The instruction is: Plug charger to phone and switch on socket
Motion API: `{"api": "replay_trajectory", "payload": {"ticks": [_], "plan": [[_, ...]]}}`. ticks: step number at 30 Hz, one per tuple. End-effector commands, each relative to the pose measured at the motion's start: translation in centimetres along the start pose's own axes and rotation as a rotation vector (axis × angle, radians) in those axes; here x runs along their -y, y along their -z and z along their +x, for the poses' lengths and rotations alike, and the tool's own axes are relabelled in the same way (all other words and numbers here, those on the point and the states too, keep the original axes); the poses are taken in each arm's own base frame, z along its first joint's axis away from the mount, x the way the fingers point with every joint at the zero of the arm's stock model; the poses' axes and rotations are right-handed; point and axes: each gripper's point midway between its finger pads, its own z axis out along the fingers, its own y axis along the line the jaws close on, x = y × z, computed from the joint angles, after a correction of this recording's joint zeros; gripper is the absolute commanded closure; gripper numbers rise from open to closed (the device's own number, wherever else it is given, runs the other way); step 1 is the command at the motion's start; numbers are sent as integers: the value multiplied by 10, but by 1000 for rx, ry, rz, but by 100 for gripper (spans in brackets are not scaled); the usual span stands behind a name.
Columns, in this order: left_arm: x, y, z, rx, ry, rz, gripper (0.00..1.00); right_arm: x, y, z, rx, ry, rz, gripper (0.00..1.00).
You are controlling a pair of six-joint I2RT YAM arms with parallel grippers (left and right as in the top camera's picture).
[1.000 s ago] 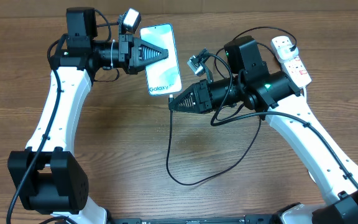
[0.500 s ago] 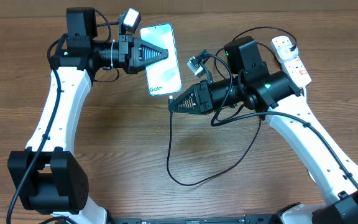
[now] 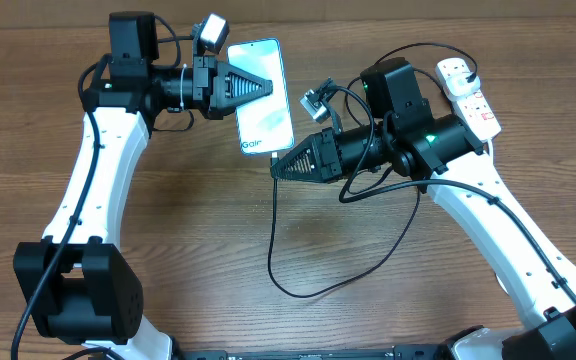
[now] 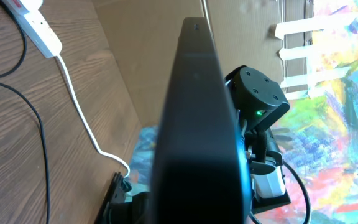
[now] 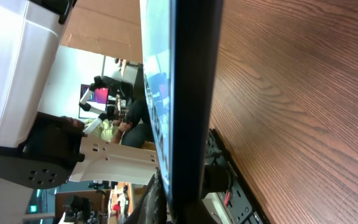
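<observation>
The phone (image 3: 266,105), light blue screen up, is held above the table by my left gripper (image 3: 265,86), which is shut on its long left edge. My right gripper (image 3: 275,169) is shut on the charger's connector tip, right at the phone's near short end; the tip itself just shows. The charger's black cable (image 3: 290,290) hangs from there and loops over the table. The white socket strip (image 3: 473,100) lies at the far right with a white plug in it. The phone's dark edge fills the left wrist view (image 4: 197,124) and the right wrist view (image 5: 188,93).
The strip's thick white cord (image 4: 86,118) and a run of the black cable (image 4: 39,143) cross the table in the left wrist view. Cardboard walls stand at the table's far side. My right arm (image 3: 488,200) lies over the right half of the table.
The gap between my right gripper's tip and the phone's near end has not changed, but the screen text has. The left arm has barely moved.
</observation>
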Motion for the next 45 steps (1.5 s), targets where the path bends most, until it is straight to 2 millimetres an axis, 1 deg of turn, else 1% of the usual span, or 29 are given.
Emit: {"api": "replay_trajectory", "payload": {"ticks": [1, 6, 33, 45], "plan": [[9, -3, 5, -33, -28, 40, 96, -9, -1, -1, -8, 16, -24, 96], [9, -3, 5, -33, -28, 40, 96, -12, -6, 1, -19, 31, -31, 96], [9, -3, 5, -33, -38, 41, 96, -12, -6, -3, -5, 48, -23, 96], [9, -3, 5, -33, -37, 41, 96, -11, -6, -1, -10, 37, -22, 96]]}}
